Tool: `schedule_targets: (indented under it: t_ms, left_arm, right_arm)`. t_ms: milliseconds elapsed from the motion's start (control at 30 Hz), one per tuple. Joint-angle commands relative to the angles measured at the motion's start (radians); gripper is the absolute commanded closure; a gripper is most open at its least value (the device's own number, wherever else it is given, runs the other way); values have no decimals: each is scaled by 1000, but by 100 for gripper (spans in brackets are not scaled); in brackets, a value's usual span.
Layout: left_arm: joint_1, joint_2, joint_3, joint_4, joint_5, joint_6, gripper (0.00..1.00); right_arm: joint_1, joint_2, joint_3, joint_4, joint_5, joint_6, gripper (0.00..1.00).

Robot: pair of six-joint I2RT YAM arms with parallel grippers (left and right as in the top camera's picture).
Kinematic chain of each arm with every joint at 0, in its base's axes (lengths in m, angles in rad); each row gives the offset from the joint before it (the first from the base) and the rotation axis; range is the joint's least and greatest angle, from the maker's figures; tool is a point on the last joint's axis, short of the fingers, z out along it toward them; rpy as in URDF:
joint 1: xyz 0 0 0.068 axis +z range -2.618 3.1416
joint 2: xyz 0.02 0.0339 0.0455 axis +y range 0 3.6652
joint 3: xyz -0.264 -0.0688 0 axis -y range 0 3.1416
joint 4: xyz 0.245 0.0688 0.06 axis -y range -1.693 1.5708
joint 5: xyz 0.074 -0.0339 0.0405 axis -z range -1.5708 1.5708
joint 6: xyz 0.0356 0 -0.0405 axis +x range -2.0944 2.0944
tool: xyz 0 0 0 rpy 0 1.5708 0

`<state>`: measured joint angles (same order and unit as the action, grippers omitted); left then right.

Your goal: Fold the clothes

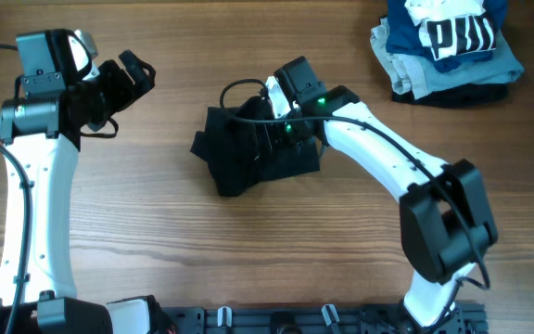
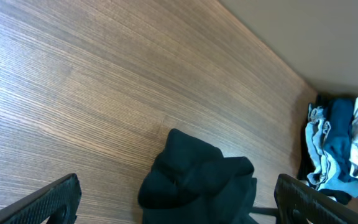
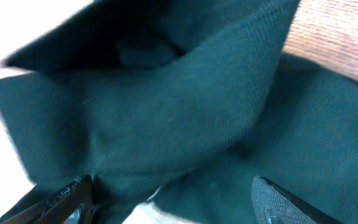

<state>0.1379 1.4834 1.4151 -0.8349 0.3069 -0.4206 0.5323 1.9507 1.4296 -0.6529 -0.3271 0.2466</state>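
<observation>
The clothes, one black shirt (image 1: 239,160), lie bunched in a crumpled heap at the table's middle. My right gripper (image 1: 273,130) is down on the heap's right upper part. In the right wrist view its fingers (image 3: 284,199) stand wide apart, and the dark ribbed fabric (image 3: 166,106) fills the space under and between them without being pinched. My left gripper (image 1: 130,79) hangs open above bare wood, well left of the shirt. From the left wrist the shirt (image 2: 197,180) shows between the widely spread left gripper (image 2: 177,185) fingers, lower down and not touched.
A stack of other garments (image 1: 443,46), navy with white lettering over pale blue-grey pieces, sits at the back right corner; the left wrist view shows this stack (image 2: 340,143) too. The wooden table (image 1: 156,213) is bare to the left and in front of the shirt.
</observation>
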Motion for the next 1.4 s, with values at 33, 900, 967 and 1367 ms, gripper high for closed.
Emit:
schedule_targets:
  t_ms: [33, 900, 967, 1367]
  left_arm:
    - [4, 23, -5, -5, -17, 25, 0]
    - [3, 37, -5, -45, -17, 24, 0]
    - [3, 37, -5, -46, -17, 24, 0]
    - [4, 37, -5, -45, -17, 24, 0]
  right_arm:
    - [-2, 34, 2, 42, 39, 15, 19]
    - [-6, 68, 6, 41, 13, -12, 96]
    - [-16, 59, 23, -8, -8, -6, 96]
    - [-200, -82, 192, -288, -46, -86, 96]
